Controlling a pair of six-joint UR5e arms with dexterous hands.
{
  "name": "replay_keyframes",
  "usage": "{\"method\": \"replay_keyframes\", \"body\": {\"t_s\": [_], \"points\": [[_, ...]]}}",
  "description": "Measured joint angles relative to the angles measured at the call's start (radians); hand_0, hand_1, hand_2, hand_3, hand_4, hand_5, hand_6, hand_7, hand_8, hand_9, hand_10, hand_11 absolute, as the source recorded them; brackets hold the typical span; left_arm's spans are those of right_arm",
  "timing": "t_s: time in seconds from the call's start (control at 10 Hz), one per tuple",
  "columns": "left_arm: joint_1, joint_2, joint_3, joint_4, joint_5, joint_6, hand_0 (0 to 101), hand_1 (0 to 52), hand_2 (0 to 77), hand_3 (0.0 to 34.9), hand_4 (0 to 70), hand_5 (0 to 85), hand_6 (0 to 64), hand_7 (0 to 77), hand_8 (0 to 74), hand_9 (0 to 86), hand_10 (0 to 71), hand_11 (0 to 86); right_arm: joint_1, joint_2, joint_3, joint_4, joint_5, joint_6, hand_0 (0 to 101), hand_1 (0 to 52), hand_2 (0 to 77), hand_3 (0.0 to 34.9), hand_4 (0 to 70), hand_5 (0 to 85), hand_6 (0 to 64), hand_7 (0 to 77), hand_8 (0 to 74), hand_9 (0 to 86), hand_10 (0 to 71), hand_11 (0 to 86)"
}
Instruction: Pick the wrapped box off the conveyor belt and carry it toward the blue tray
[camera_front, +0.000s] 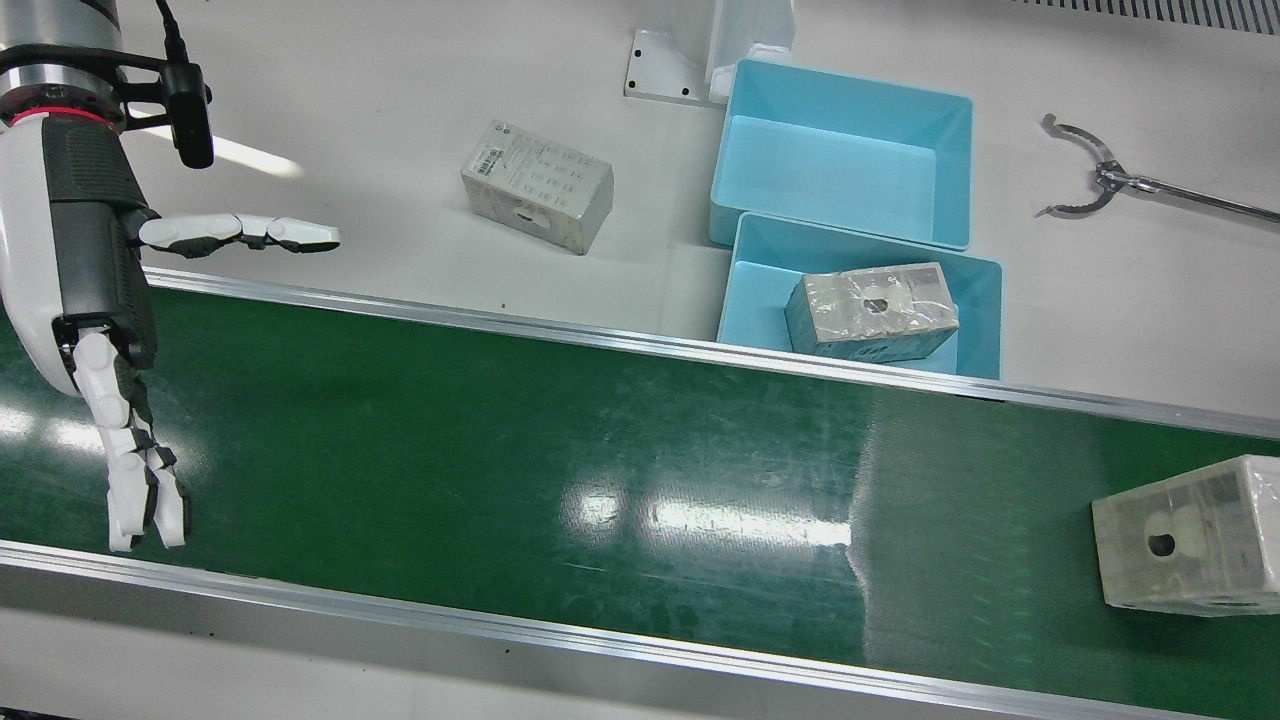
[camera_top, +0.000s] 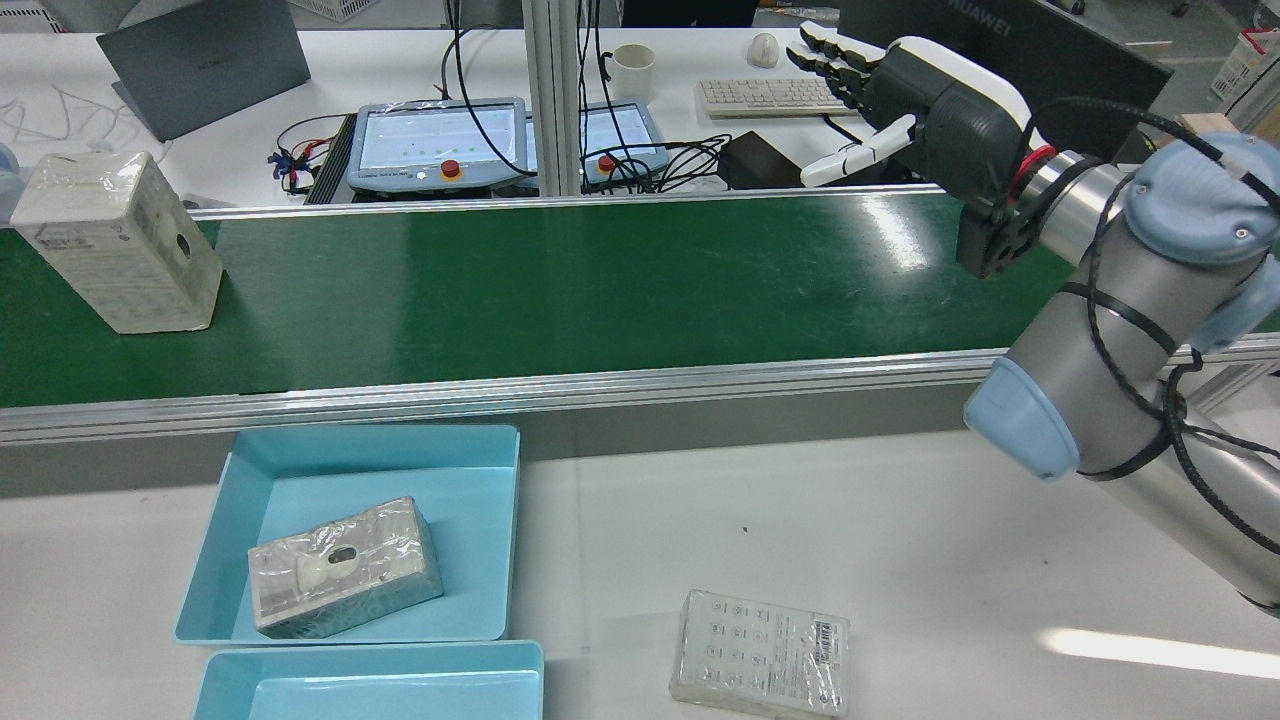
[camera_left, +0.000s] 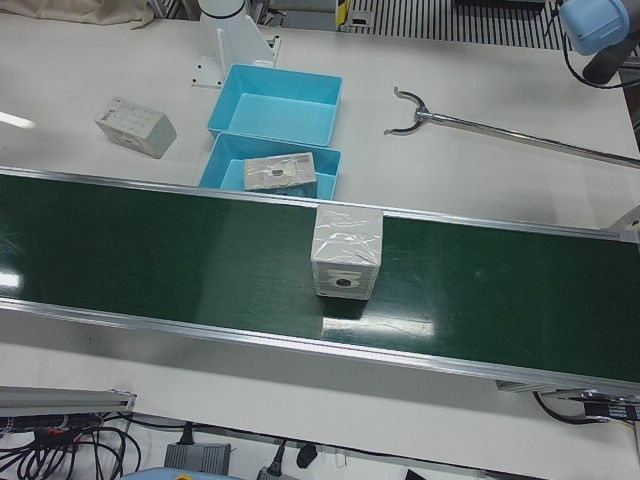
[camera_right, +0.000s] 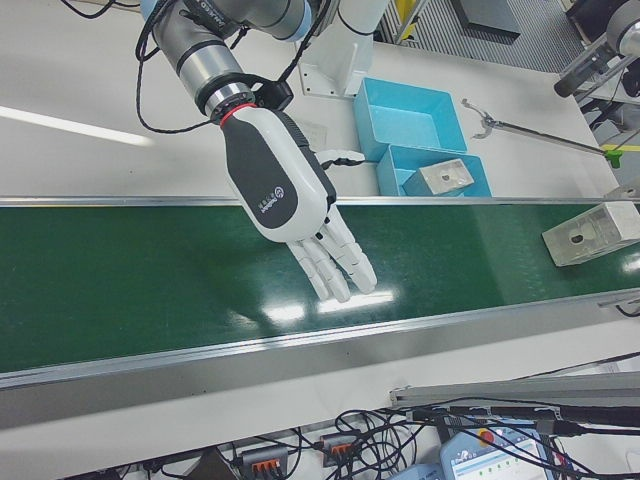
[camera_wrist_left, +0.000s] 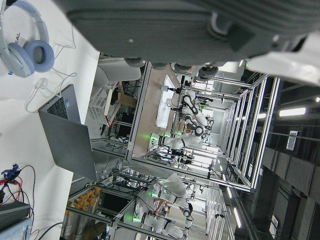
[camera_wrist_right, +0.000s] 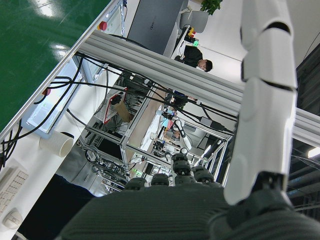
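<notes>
A plastic-wrapped whitish box (camera_front: 1190, 545) stands on the green conveyor belt (camera_front: 600, 440) at its far end from my right hand; it also shows as the box (camera_top: 115, 245), (camera_left: 347, 250), (camera_right: 590, 233). My right hand (camera_front: 100, 300) (camera_top: 930, 100) (camera_right: 290, 190) hovers open over the other end of the belt, fingers spread, holding nothing. Two blue trays lie beside the belt: the near tray (camera_front: 745, 290) (camera_top: 470, 520) holds another wrapped box (camera_front: 870, 312), the far tray (camera_front: 850, 160) holds nothing. My left hand (camera_wrist_left: 190, 30) shows only as a dark palm, with nothing in it.
A third wrapped box (camera_front: 537, 185) (camera_top: 760, 653) lies on the white table. A metal claw tool (camera_front: 1100, 180) (camera_left: 420, 115) rests beyond the trays. Aluminium rails edge the belt. Screens, cables and a keyboard (camera_top: 760, 95) sit past the belt's far side.
</notes>
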Motion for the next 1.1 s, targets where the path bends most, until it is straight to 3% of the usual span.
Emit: {"method": "replay_keyframes", "body": {"t_s": [0.3, 0.4, 0.6, 0.7, 0.9, 1.1], "points": [[0.000, 0.000, 0.000, 0.000, 0.000, 0.000, 0, 0.0, 0.5, 0.0, 0.0, 1.1, 0.0, 0.0, 0.0, 0.0, 0.5, 0.0, 0.029, -0.001, 0.001, 0.000, 0.000, 0.019, 46, 13.6, 13.1, 0.0, 0.0, 0.5, 0.0, 0.0, 0.0, 1.6, 0.0, 1.6], [0.000, 0.000, 0.000, 0.000, 0.000, 0.000, 0, 0.0, 0.5, 0.0, 0.0, 1.1, 0.0, 0.0, 0.0, 0.0, 0.5, 0.0, 0.037, -0.001, 0.003, 0.000, 0.000, 0.028, 46, 13.6, 13.1, 2.5, 0.0, 0.5, 0.0, 0.0, 0.0, 1.6, 0.0, 1.6], [0.000, 0.000, 0.000, 0.000, 0.000, 0.000, 0, 0.0, 0.5, 0.0, 0.0, 1.1, 0.0, 0.0, 0.0, 0.0, 0.5, 0.0, 0.044, -0.013, 0.012, 0.000, 0.000, 0.037, 44, 13.6, 13.1, 3.3, 0.0, 0.5, 0.0, 0.0, 0.0, 1.6, 0.0, 1.6], [0.000, 0.000, 0.000, 0.000, 0.000, 0.000, 0, 0.0, 0.5, 0.0, 0.0, 1.1, 0.0, 0.0, 0.0, 0.0, 0.5, 0.0, 0.044, -0.017, 0.016, 0.000, 0.000, 0.039, 44, 10.4, 11.4, 3.3, 0.0, 0.5, 0.0, 0.0, 0.0, 1.6, 0.0, 1.6], [0.000, 0.000, 0.000, 0.000, 0.000, 0.000, 0, 0.0, 0.5, 0.0, 0.0, 1.1, 0.0, 0.0, 0.0, 0.0, 0.0, 0.0, 0.040, -0.021, 0.019, 0.001, 0.000, 0.040, 43, 11.5, 11.4, 3.2, 0.0, 0.0, 0.0, 0.0, 1.1, 1.6, 0.0, 1.6], [0.000, 0.000, 0.000, 0.000, 0.000, 0.000, 0, 0.0, 1.1, 0.0, 0.0, 1.1, 0.0, 0.0, 0.0, 0.0, 0.5, 0.0, 0.035, -0.022, 0.020, 0.001, 0.000, 0.040, 42, 9.3, 10.4, 3.2, 0.0, 0.5, 0.0, 0.0, 1.1, 1.6, 0.0, 1.6]]}}
